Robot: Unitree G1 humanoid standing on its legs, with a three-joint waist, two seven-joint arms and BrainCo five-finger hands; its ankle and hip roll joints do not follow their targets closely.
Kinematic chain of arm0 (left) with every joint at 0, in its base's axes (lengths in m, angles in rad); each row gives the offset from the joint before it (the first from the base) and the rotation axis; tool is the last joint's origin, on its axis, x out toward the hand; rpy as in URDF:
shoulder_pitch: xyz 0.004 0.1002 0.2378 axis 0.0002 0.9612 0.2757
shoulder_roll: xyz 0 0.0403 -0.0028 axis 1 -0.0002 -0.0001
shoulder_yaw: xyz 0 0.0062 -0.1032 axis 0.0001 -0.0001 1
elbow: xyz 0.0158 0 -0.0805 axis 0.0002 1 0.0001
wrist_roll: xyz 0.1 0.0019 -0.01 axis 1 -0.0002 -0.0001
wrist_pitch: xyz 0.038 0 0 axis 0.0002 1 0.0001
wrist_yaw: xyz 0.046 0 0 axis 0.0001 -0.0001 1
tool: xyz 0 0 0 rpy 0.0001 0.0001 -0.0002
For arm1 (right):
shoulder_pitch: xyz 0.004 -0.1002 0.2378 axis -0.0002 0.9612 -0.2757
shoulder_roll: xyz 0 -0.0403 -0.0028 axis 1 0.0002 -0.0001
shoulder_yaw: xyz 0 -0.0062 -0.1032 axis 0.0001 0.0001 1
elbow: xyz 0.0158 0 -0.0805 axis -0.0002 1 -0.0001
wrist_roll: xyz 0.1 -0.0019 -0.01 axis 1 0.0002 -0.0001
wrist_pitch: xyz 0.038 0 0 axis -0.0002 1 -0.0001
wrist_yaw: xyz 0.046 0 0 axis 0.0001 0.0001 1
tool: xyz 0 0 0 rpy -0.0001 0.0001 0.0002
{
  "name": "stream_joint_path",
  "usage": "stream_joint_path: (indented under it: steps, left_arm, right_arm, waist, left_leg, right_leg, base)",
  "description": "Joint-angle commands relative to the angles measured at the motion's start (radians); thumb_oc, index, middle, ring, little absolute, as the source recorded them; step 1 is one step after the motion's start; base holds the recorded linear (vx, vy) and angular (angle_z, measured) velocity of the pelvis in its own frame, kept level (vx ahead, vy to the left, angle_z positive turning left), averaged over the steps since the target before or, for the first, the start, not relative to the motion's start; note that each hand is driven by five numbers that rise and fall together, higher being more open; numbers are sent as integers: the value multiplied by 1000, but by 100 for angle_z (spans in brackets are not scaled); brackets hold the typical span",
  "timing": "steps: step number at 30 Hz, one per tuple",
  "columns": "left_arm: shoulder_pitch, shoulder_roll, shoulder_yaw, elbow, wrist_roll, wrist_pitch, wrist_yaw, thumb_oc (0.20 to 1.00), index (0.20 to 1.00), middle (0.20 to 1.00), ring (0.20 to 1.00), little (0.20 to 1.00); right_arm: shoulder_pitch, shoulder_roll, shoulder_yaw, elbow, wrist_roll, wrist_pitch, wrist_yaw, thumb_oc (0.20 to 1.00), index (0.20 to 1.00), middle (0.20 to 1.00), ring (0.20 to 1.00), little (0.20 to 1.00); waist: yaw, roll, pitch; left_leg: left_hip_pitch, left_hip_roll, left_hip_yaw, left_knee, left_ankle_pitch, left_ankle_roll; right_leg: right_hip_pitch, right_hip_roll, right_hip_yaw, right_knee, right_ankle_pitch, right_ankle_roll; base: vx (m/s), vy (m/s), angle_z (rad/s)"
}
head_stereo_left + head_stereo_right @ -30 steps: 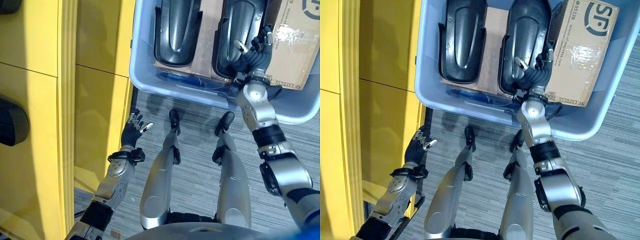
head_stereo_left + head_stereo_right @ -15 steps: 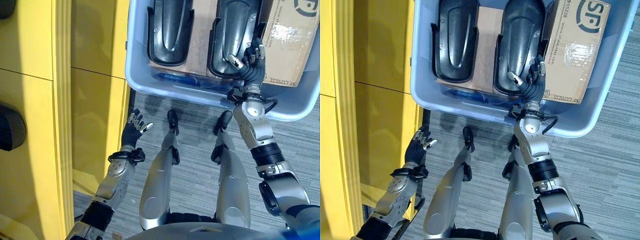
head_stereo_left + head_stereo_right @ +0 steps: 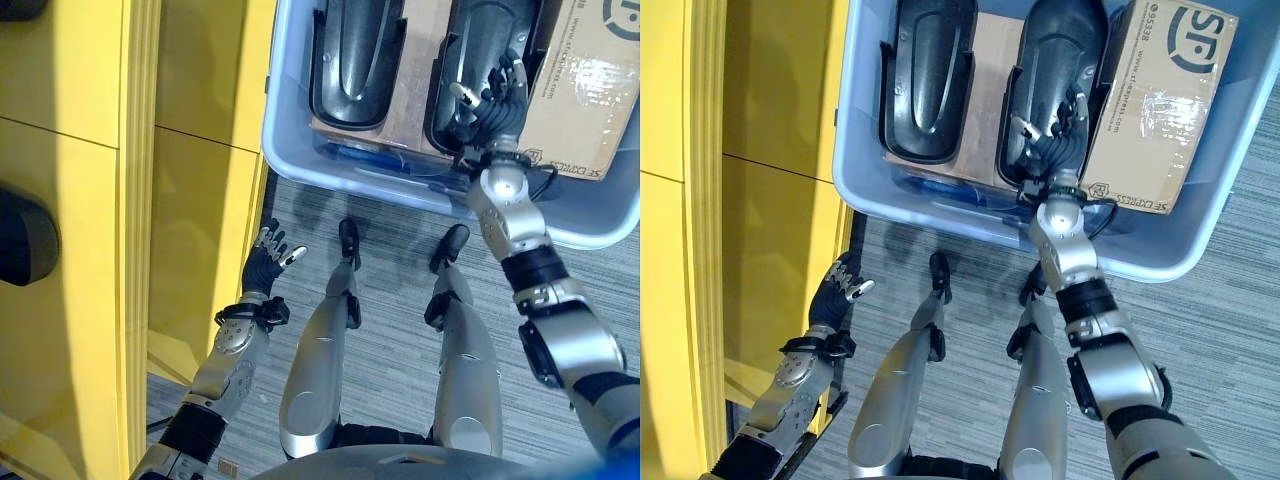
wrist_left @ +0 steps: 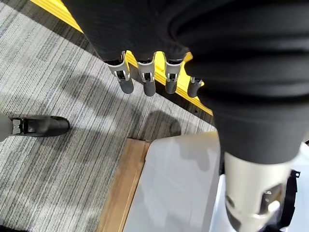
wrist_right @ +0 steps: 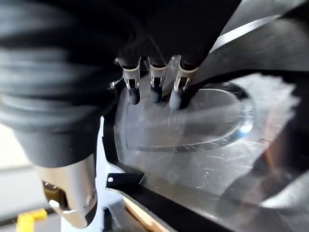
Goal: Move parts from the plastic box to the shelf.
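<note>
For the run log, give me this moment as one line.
right hand: open over right black part | left hand: open, idle | plastic box: two parts inside

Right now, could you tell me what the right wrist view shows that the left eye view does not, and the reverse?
Only the right wrist view shows, from close up, the right hand's fingertips relaxed just above the black part's glossy hollow. Only the left eye view shows the other black part and the open left hand. Both share the right hand over that right-side part.
</note>
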Motion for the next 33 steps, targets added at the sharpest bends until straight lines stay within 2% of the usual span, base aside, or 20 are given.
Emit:
stream_joint_path:
  steps: [1,12,18,33]
  left_arm:
    - [68,80,-4,-56,-12,-47,-11,1000,1000,1000,1000,1000]
    - [54,88,-11,-56,-19,-53,-11,1000,1000,1000,1000,1000]
    - [44,84,-11,-52,-17,-51,-15,1000,1000,1000,1000,1000]
    - [46,78,20,-57,-7,-41,-13,1000,1000,1000,1000,1000]
  right_arm:
    - [-22,-10,37,-2,-41,-4,15,1000,1000,1000,1000,1000]
    - [-90,-20,56,161,-36,21,20,1000,1000,1000,1000,1000]
    - [-83,9,90,175,-24,31,67,1000,1000,1000,1000,1000]
    - [-12,54,187,-42,-69,32,155,1000,1000,1000,1000,1000]
  waist:
    - [28,-20,-13]
    - [52,-16,-13]
    - [58,-21,-13]
    - [54,-43,-13]
  left_leg:
    - [-16,40,-39,86,-76,-74]
    - [-30,33,-57,88,-74,-71]
    - [-34,33,-62,89,-74,-70]
    - [-30,30,-66,86,-73,-67]
  right_leg:
    - [12,-68,72,10,-47,132]
    - [19,-72,57,4,-47,135]
    - [19,-69,58,4,-49,134]
    - [23,-67,59,1,-45,132]
  base:
    - [3,-10,8]
    - [4,1,5]
    - [0,0,0]
    - [0,1,2]
